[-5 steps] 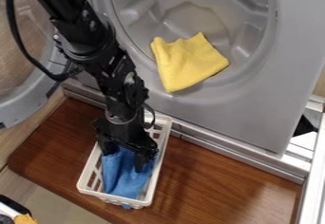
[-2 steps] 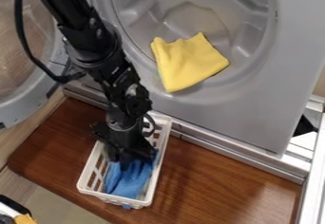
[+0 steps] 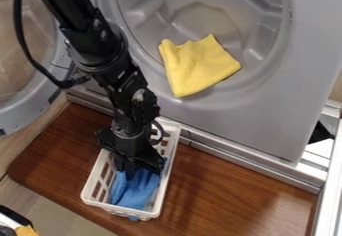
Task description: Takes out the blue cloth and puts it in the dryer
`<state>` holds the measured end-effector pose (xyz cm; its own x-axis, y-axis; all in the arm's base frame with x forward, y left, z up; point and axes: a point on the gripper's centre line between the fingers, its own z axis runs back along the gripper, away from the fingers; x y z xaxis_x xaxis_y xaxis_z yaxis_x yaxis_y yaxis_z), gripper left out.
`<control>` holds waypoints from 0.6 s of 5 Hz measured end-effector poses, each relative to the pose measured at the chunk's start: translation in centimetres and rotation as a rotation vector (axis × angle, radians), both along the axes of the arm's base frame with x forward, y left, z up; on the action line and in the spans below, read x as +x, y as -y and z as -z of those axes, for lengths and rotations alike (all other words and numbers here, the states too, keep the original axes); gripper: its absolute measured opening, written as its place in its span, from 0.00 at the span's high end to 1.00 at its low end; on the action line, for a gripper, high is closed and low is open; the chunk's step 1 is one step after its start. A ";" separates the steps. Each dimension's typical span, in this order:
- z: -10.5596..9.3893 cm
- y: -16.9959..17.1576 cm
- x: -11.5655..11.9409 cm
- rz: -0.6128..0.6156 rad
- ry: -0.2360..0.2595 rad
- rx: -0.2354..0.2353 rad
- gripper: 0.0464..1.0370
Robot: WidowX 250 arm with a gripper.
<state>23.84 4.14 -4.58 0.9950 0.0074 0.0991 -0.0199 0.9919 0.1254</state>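
The end effector (image 3: 139,169) is lowered into the white basket (image 3: 153,213), where its lower part is hidden against the blue cloth (image 3: 137,192). Whether it is set wide or narrow, or whether any cloth is held, cannot be told. The blue cloth is seen directly below the end effector, inside the basket; its upper part is covered by the end effector. The basket's far end is partly hidden behind the arm (image 3: 100,50).

Up and to the right of the end effector, the yellow cloth (image 3: 197,67) is draped over the lower lip of the dryer (image 3: 267,117), whose top is cut off by the view's edge. The dryer door (image 3: 27,114), up and to the left, is also cut off and is partly crossed by a black cable (image 3: 27,57). Beneath the basket, the brown worktop (image 3: 227,190) is cut off at the lower edge.
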 end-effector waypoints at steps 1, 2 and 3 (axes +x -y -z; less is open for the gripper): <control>-0.9 0.3 0.1 0.009 0.024 -0.004 0.99; -2.6 0.6 0.4 0.027 0.068 -0.016 0.99; -5.1 -0.1 0.7 0.029 0.147 -0.033 0.99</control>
<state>24.50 4.19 0.50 0.9697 -0.0159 0.2436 -0.0065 0.9958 0.0909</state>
